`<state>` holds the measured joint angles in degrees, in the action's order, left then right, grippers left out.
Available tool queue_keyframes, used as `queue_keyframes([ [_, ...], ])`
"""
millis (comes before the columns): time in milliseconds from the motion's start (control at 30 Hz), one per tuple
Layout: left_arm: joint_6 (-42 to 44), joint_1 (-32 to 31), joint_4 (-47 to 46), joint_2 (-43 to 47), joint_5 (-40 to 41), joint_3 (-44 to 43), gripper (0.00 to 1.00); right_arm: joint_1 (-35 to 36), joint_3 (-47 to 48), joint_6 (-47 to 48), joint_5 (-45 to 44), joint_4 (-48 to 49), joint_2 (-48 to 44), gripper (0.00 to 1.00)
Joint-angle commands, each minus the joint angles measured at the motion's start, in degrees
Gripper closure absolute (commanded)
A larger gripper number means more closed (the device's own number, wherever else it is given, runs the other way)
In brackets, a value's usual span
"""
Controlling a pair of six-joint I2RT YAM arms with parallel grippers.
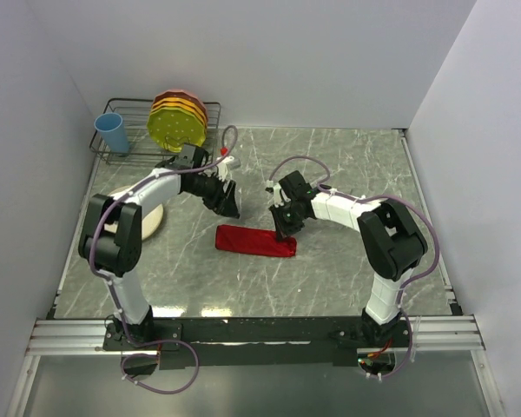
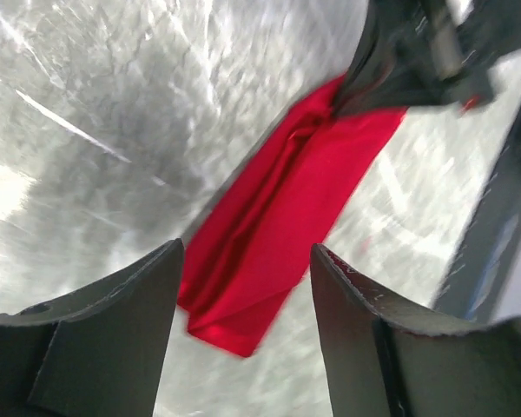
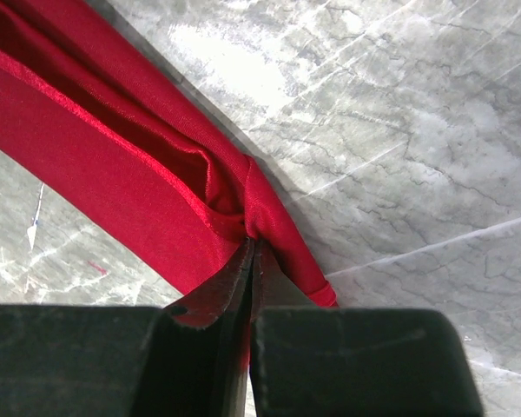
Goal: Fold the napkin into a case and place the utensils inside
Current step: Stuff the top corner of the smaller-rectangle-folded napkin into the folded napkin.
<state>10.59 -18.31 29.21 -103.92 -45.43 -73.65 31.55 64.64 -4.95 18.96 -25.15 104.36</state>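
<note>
The red napkin [image 1: 254,241] lies folded into a long narrow strip in the middle of the marble table. My right gripper [image 1: 286,228] is at its right end, shut and pinching a fold of the cloth; the wrist view shows the jaws [image 3: 251,252] closed on the napkin [image 3: 113,148]. My left gripper [image 1: 228,207] hangs open just above the strip's left end, apart from it; its wrist view shows the napkin [image 2: 278,217] between and beyond the spread fingers [image 2: 156,295]. The fork and spoon are not in view.
A cream plate [image 1: 143,221] sits at the left under the left arm. A wire rack [image 1: 130,130] at the back left holds a blue cup [image 1: 114,132] and yellow and orange plates [image 1: 178,122]. White walls close in three sides.
</note>
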Motion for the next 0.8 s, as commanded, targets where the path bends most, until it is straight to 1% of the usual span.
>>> queue_keyframes([
  [0,20.0,0.0,13.8,-6.3,0.1,-7.0,0.34,-0.4,2.9,1.6,0.2,-1.2,0.1,0.95],
  [67,21.3,-0.3,16.7,-10.0,-1.1,-8.7,0.34,-0.5,3.1,1.6,0.2,-1.4,0.2,0.94],
  [167,20.7,-0.8,16.8,-12.3,-1.4,-9.3,0.35,-0.5,3.2,1.6,0.2,-1.2,0.1,0.94],
  [267,19.5,-1.2,15.3,-13.6,-1.5,-8.9,0.4,-0.5,3.0,1.6,0.7,-1.5,-0.1,0.92],
  [367,19.2,-2.2,14.9,-14.8,-0.9,-9.1,0.51,-1.0,3.2,1.3,2.3,-2.3,-1.2,0.88],
  [400,19.0,-2.4,14.6,-15.3,-0.8,-9.2,0.58,-1.6,3.7,1.3,3.0,-3.0,-1.4,0.84],
  [433,19.0,-2.5,14.5,-15.5,-0.7,-9.3,0.62,-1.9,4.2,1.2,4.5,-3.5,-2.0,0.81],
  [467,19.0,-2.8,14.5,-15.8,-0.6,-9.8,0.64,-2.4,5.3,1.3,5.3,-4.2,-2.3,0.73],
  [500,19.0,-2.9,14.3,-16.2,-0.3,-10.1,0.68,-3.4,6.0,1.4,5.9,-5.7,-2.5,0.7],
  [600,19.2,-3.0,14.3,-16.9,0.0,-11.5,0.74,-6.3,9.0,2.7,9.0,-8.1,-3.1,0.59],
  [633,19.6,-3.0,14.6,-17.1,0.1,-11.9,0.74,-7.0,9.9,3.0,9.9,-8.6,-2.8,0.56],
  [667,19.8,-3.1,14.7,-17.2,0.0,-12.5,0.74,-7.5,11.9,4.4,11.0,-9.3,-2.4,0.5],
  [700,20.2,-3.1,14.9,-17.3,-0.1,-12.7,0.73,-7.7,12.9,5.9,11.3,-10.4,-2.0,0.48],
  [733,20.7,-3.1,15.0,-17.2,-0.2,-12.9,0.7,-7.9,13.7,8.1,11.4,-10.8,-0.8,0.46],
  [767,20.6,-3.1,14.6,-16.9,-0.2,-12.6,0.66,-7.9,15.1,9.0,11.6,-11.1,-0.2,0.42],
])
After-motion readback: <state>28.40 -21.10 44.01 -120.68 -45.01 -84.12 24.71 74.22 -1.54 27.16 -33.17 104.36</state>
